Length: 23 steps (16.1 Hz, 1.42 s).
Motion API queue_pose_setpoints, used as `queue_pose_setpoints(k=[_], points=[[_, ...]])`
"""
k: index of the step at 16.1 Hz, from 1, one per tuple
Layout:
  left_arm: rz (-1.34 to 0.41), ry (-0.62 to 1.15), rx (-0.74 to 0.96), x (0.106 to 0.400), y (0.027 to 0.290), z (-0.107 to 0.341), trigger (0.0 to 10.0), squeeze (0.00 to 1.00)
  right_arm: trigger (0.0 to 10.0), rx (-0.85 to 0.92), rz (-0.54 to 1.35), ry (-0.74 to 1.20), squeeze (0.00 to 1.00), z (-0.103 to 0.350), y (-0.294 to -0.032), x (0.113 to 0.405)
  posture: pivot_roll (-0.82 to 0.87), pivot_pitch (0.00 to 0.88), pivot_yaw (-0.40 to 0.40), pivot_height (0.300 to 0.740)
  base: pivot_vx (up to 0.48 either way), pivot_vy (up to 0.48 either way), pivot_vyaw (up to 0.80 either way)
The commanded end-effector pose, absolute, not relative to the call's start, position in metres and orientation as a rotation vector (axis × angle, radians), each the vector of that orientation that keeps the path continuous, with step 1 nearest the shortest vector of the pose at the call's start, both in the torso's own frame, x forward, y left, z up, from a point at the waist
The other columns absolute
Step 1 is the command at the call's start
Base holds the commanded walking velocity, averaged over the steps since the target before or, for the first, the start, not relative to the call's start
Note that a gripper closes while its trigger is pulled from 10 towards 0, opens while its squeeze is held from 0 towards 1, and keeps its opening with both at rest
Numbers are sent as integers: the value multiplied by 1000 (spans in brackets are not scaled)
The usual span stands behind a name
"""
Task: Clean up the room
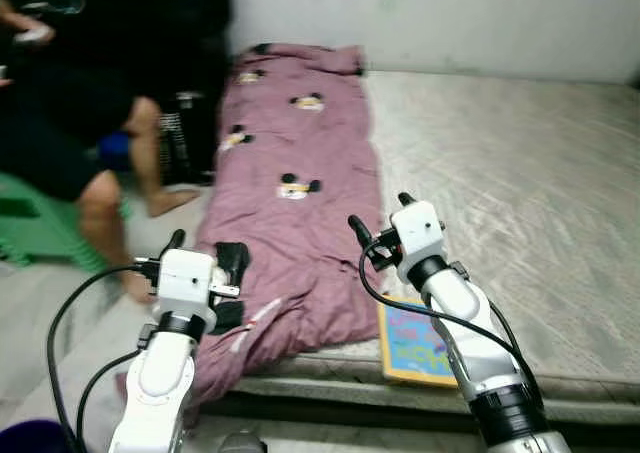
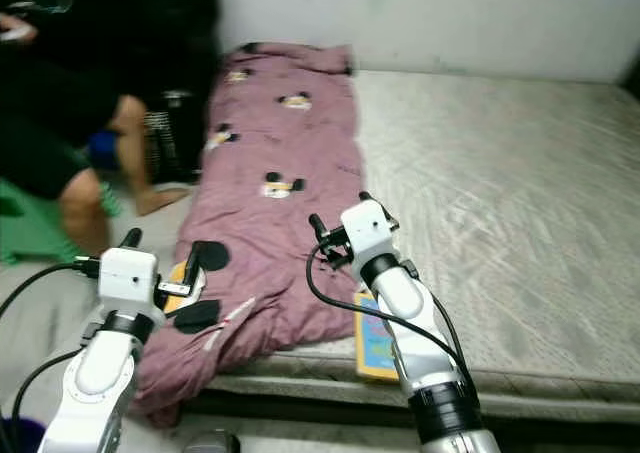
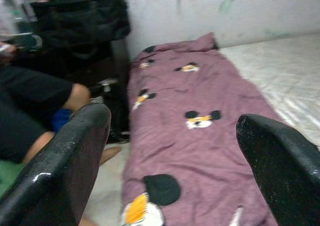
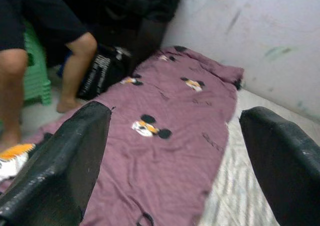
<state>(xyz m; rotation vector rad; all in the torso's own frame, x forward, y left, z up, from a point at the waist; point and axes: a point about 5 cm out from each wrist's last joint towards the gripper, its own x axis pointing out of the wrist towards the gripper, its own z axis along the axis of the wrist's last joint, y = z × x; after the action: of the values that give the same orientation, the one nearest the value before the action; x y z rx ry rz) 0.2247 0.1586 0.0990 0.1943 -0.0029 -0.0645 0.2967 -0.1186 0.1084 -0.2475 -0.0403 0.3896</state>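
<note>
- The mattress (image 1: 520, 173), pale and quilted, fills the right and centre of the head views, running up to the white wall (image 1: 450, 18) along the top of the frame.
- The purple blanket (image 1: 300, 163), printed with cartoon mouse heads, lies in a long strip down the mattress's left edge, from the upper centre of the frame to the lower left, where its end spills over the mattress side.
- A seated person's bare legs (image 1: 110, 198) show at the upper left, blurred, over a green stool (image 1: 35, 228); a black bag (image 1: 185, 138) stands on the floor between the legs and the blanket.
- The left arm rises from the bottom left of the frame, bent forward, and the left gripper (image 1: 205, 258) sits over the blanket's lower left part. Its fingers (image 3: 65, 161) are spread wide with nothing between them; they are well above the cloth.
- The right arm rises from the bottom right, angled up and left, and the right gripper (image 1: 377, 216) hangs above the blanket's right edge at centre frame. Its fingers (image 4: 65, 156) are likewise spread apart and hold nothing.
- A colourful children's book (image 1: 415, 343) lies flat on the mattress at lower centre, just beside the blanket's end and partly under the right forearm.
</note>
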Motion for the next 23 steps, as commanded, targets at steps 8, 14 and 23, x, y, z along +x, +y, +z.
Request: queue_pose_setpoints(k=[8, 14, 23], points=[[-85, -10, 194, 228, 155, 100, 10000, 0, 10000, -256, 372, -59, 0, 113, -124, 299, -2, 0, -22, 740, 0, -326, 0], [-88, -11, 197, 229, 155, 99, 10000, 0, 10000, -260, 374, -63, 0, 113, -123, 300, -3, 0, -21, 740, 0, -300, 69], [-91, -9, 194, 230, 153, 98, 10000, 0, 10000, -265, 381, -66, 0, 114, -123, 301, -2, 0, -27, 740, 0, -278, 0]])
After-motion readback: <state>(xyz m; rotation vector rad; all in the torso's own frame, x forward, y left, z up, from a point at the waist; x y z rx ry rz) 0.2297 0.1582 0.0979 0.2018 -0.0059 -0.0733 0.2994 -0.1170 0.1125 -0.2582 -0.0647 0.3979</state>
